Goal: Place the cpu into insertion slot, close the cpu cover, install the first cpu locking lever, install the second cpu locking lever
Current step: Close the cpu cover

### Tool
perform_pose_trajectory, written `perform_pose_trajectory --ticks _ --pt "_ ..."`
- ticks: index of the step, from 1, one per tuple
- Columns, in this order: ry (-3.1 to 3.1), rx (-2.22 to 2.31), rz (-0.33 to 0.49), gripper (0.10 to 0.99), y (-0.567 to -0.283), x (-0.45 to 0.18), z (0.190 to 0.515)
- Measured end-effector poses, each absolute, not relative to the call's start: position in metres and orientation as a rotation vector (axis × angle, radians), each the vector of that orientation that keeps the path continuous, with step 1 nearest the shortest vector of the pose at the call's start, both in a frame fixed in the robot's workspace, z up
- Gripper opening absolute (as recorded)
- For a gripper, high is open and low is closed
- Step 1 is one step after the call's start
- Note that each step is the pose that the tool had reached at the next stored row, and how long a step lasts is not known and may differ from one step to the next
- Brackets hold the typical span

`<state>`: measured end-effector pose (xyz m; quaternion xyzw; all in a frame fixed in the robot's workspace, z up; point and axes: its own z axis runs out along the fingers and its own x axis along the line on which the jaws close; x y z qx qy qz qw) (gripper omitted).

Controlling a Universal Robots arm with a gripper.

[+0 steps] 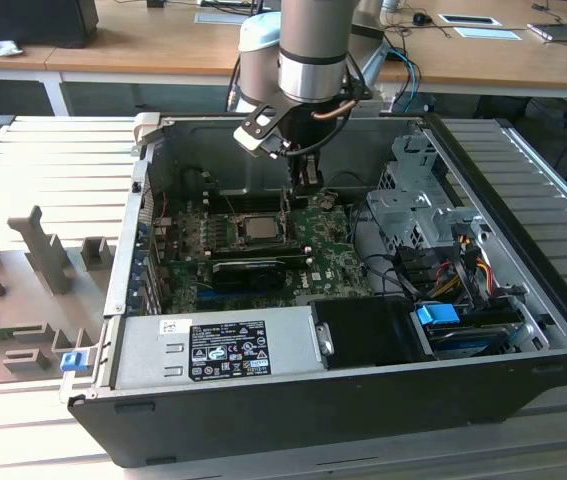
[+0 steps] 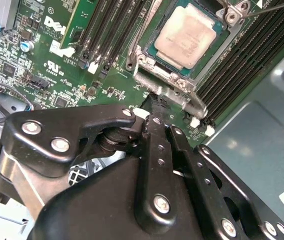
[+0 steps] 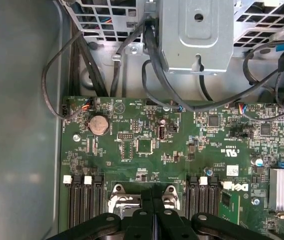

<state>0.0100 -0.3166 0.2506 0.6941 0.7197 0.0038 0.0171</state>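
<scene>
On the exterior view's left, some grey shapes (image 1: 33, 260) lie on the table (image 1: 23, 170). Next comes the open black case (image 1: 363, 400) with the green board (image 1: 338, 255) lying flat inside it. The cpu (image 1: 260, 228) (image 2: 192, 32) sits in the insertion slot (image 1: 233, 230) near the middle of the board. The cpu cover (image 2: 182, 95) stands open beside the chip's shiny top. Just past the slot, on the side nearest the case's back wall, hangs the gripper (image 1: 305, 185). Further right, in the case's corner, are a metal cage (image 1: 413, 200) and a bunch of wires (image 1: 453, 270).

What could go wrong? I think the gripper is very close to the slot's metal edge. If it comes down crooked, it could scrape the tiny parts on the board. It could also push on the cover and hurt the thin pins under the chip.

In both wrist views the gripper (image 2: 154, 102) (image 3: 154, 200) has its two fingers pressed together. It holds nothing. Its tip is right beside the cover's hinge edge, maybe touching it, but I cannot be sure from here.
</scene>
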Motion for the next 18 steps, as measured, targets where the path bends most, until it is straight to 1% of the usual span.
perform_pose_trajectory --ticks 18 --pt "2.237 2.157 0.012 0.106 -0.3166 0.0043 0.2505"
